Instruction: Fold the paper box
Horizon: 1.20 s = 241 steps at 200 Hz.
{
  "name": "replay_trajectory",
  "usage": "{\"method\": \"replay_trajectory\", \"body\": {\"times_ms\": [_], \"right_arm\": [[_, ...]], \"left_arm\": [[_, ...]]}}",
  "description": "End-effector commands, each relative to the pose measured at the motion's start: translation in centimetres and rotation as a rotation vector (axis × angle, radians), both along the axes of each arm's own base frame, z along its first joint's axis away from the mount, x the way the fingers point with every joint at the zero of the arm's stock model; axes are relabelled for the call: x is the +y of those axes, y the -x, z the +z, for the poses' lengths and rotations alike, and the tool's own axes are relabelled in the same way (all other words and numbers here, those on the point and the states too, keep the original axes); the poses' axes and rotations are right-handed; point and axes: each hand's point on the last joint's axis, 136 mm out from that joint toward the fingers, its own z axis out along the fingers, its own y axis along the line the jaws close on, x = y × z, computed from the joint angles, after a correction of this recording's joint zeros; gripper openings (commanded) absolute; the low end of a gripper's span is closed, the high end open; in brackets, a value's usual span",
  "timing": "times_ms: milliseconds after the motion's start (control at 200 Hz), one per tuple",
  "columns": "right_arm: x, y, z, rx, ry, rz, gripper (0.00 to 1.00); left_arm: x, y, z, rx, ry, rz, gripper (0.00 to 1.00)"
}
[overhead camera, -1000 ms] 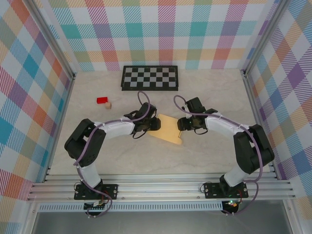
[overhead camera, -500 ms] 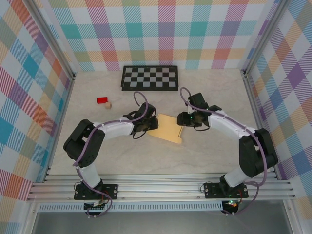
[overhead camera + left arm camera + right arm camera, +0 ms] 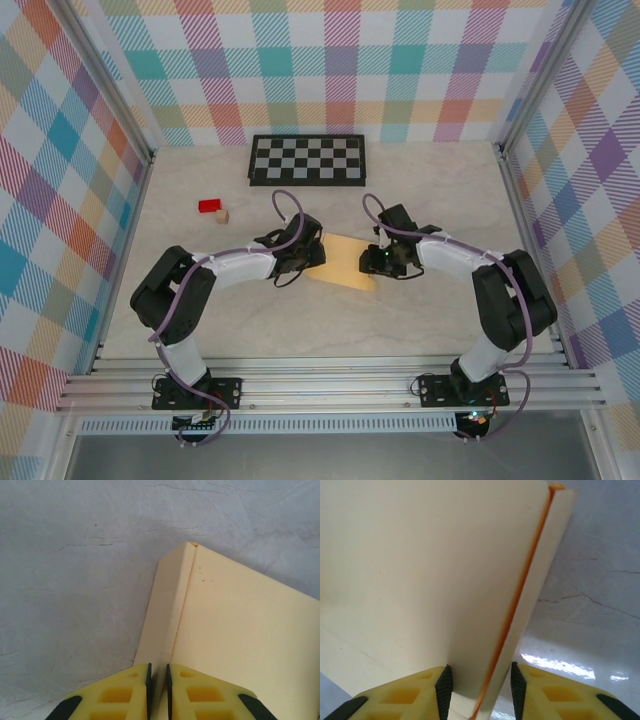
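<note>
Pale marble table (image 3: 440, 320), plaid walls | box (image 3: 345, 263) mid-table between both arms | left gripper (image 3: 158, 672) pinched on its left edge | right gripper (image 3: 478, 680) has narrowed onto the right edge flap | both ends gripped, folding underway.

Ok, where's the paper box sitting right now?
Top view: the paper box lies mid-table between the left hand and right hand, near of the checkerboard.

Yellow left tool (image 3: 158, 677) pinched on paper box (image 3: 235, 645) edge flap, grey marbled table (image 3: 75, 555)
</note>
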Motion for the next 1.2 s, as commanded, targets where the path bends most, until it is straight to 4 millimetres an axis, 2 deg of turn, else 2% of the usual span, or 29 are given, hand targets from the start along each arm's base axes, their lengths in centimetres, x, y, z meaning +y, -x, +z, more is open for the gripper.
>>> {"method": "replay_trajectory", "body": {"times_ms": [0,150,310,420,545,685,860,1005,1200], "right_arm": [[0.3,-2.0,-0.6,-0.035,0.039,0.024,0.36],[0.3,-4.9,0.0,-0.110,0.091,0.030,0.36],[-0.4,-6.3,1.4,-0.136,0.132,0.002,0.43],[-0.9,-6.5,2.5,-0.147,0.160,-0.005,0.48],[-1.9,-6.1,3.8,-0.162,0.190,-0.027,0.49],[-2.5,-4.6,5.0,-0.129,0.184,-0.067,0.48],[-1.0,-2.6,5.5,-0.076,0.059,-0.049,0.49],[0.0,-1.9,4.7,-0.046,-0.013,-0.047,0.49],[0.8,-1.6,2.9,0.000,-0.049,-0.041,0.50]], "left_arm": [[1.8,1.7,-3.2,0.116,-0.133,-0.002,0.16],[1.7,-1.3,-2.1,0.081,-0.155,0.008,0.16],[2.7,-2.3,-1.0,0.080,-0.186,0.018,0.20],[3.3,-2.7,0.7,0.052,-0.192,0.027,0.29],[4.2,-2.9,3.0,0.011,-0.195,0.042,0.40],[4.5,-1.7,4.9,0.007,-0.167,0.020,0.45],[4.0,0.7,4.3,0.042,-0.078,-0.021,0.51],[3.0,1.6,2.4,0.081,-0.013,-0.052,0.62],[1.6,1.2,1.9,0.074,0.034,-0.064,0.62]]}}
